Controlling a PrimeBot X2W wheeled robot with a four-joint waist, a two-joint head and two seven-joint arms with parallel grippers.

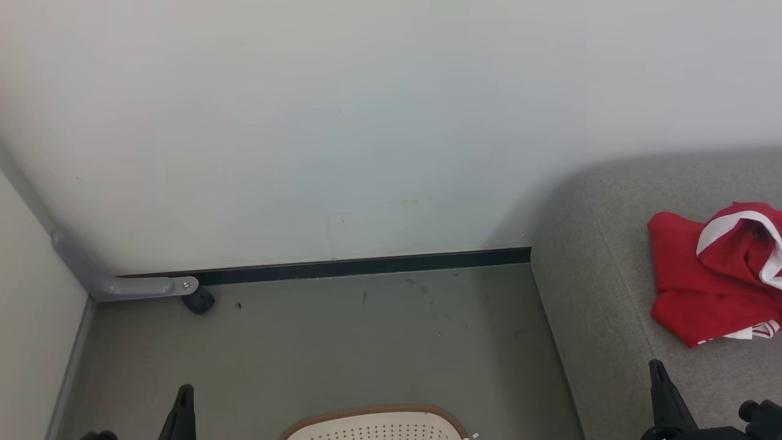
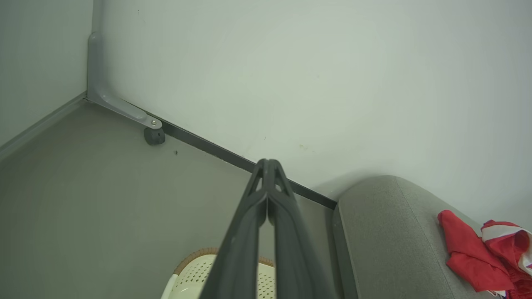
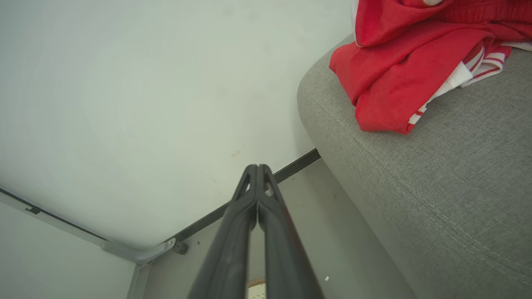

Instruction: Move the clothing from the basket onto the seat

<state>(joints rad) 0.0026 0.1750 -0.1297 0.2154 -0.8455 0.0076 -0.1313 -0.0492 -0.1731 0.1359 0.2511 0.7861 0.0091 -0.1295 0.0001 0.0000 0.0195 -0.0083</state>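
Clothing [image 1: 696, 281] heaped on seat [image 1: 599, 318], right. Basket [image 1: 366, 431] near centre, inside hidden. Left gripper [image 2: 269, 164], right gripper [image 3: 257, 168]: jaws pressed together, empty. Advice: look down, check basket for leftovers.

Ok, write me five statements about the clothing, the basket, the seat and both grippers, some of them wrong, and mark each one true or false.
1. The clothing lies on the seat. True.
2. The left gripper grips a garment. False: it is shut on nothing.
3. The basket stands on the seat. False: it stands on the floor, beside the seat.
4. The right gripper is shut and holds nothing. True.
5. The clothing is red with white trim. True.
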